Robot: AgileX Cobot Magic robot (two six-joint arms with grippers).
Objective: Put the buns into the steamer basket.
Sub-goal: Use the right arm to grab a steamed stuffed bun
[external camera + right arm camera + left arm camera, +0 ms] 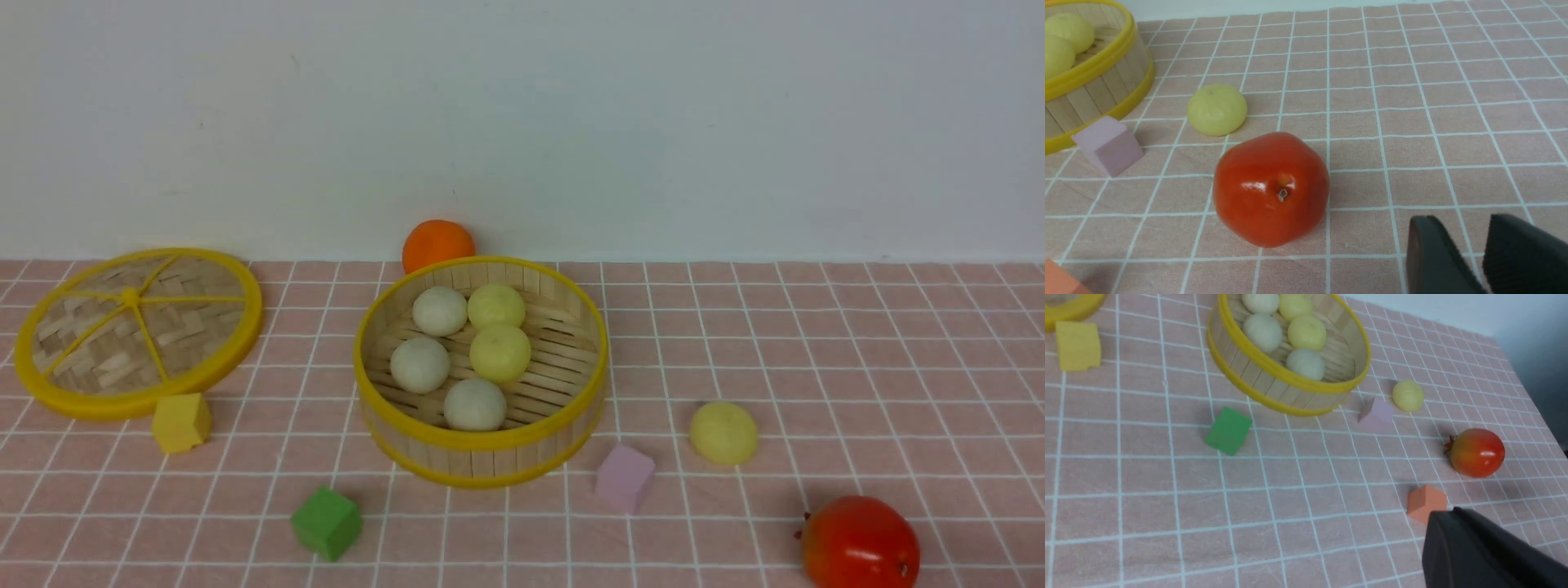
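Five buns [474, 403] in the basket, one out on the cloth.
You have three matte off-white domes and two pale yellow ones on the slatted floor of the round bamboo steamer basket [482, 442] with its yellow rims; the sixth bun [723, 432], smooth and pale yellow, lies on the pink gridded cloth [898, 367] right of it, near a lilac cube [624, 478] and a glossy red fruit [860, 543]; your left gripper [1443, 531] is pressed closed on nothing; your right gripper [1466, 232] stands parted, empty.

Now the left gripper [1447, 524]: one matte black wedge, rounded at the tip. On the right gripper [1464, 222], two black fingers [1433, 257], with finely ribbed pads [1515, 253].
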